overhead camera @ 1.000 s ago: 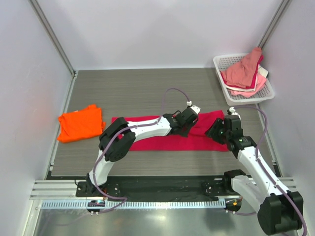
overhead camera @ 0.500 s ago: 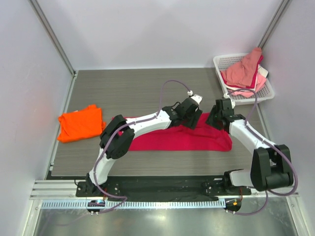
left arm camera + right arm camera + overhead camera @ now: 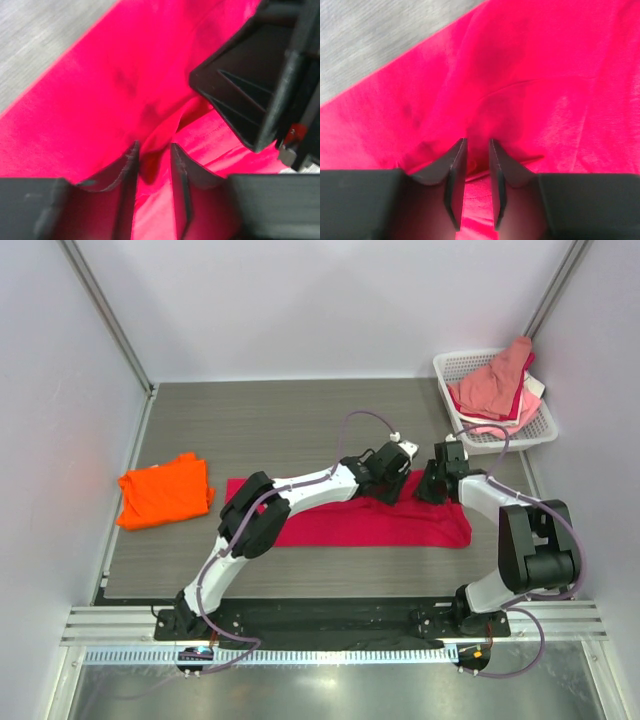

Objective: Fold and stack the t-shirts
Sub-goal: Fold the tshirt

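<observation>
The crimson-red t-shirt (image 3: pixel 350 525) lies as a long band across the middle of the table. My left gripper (image 3: pixel 398 483) and right gripper (image 3: pixel 432 486) sit close together on its far right part. In the left wrist view the left gripper (image 3: pixel 154 160) is closing on a raised fold of the red t-shirt (image 3: pixel 100 90), with the right gripper's black body (image 3: pixel 250 85) just beyond. In the right wrist view the right gripper (image 3: pixel 477 155) is closing on a bunched fold of the red t-shirt (image 3: pixel 545 75). The orange t-shirt (image 3: pixel 165 490) lies folded at the left.
A white lattice basket (image 3: pixel 545 425) stands at the back right corner with pink and red clothes (image 3: pixel 495 385) heaped in it. Grey walls close in the table on the left, back and right. Bare table shows behind the red shirt (image 3: pixel 280 430).
Both grippers have moved away from the bases toward the shirt's far edge. The right gripper came down and still sits beside the left one.
</observation>
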You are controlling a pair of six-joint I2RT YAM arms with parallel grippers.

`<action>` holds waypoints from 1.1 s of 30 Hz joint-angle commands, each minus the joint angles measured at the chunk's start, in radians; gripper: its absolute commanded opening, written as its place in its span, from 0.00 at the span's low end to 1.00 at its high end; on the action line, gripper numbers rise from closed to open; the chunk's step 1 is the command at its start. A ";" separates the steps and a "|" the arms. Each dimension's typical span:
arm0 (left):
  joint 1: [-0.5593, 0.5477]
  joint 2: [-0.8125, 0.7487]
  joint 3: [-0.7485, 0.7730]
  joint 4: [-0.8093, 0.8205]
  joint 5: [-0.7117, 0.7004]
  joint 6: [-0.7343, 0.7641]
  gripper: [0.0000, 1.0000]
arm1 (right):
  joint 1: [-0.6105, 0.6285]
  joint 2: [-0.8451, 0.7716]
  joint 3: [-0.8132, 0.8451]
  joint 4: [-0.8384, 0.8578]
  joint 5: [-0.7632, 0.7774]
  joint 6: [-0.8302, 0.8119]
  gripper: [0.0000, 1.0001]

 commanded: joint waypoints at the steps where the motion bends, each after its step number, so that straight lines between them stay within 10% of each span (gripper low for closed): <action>1: 0.005 -0.011 0.031 -0.022 0.063 0.000 0.25 | -0.001 -0.061 -0.044 0.038 -0.064 -0.009 0.22; 3: 0.005 -0.031 0.001 -0.008 0.072 0.002 0.12 | 0.000 -0.102 -0.073 0.034 -0.076 -0.008 0.04; 6: 0.005 -0.070 -0.060 0.023 0.103 0.004 0.00 | -0.001 -0.181 -0.113 0.009 -0.104 0.000 0.01; 17: 0.004 -0.207 -0.259 0.099 0.152 -0.001 0.01 | 0.002 -0.492 -0.254 -0.109 -0.165 0.074 0.03; 23: -0.022 -0.223 -0.279 0.099 0.153 0.036 0.07 | 0.002 -0.558 -0.224 -0.126 -0.069 0.071 0.36; 33: -0.039 -0.223 -0.293 0.098 0.250 0.040 0.46 | 0.002 -0.233 -0.030 -0.018 -0.125 0.072 0.34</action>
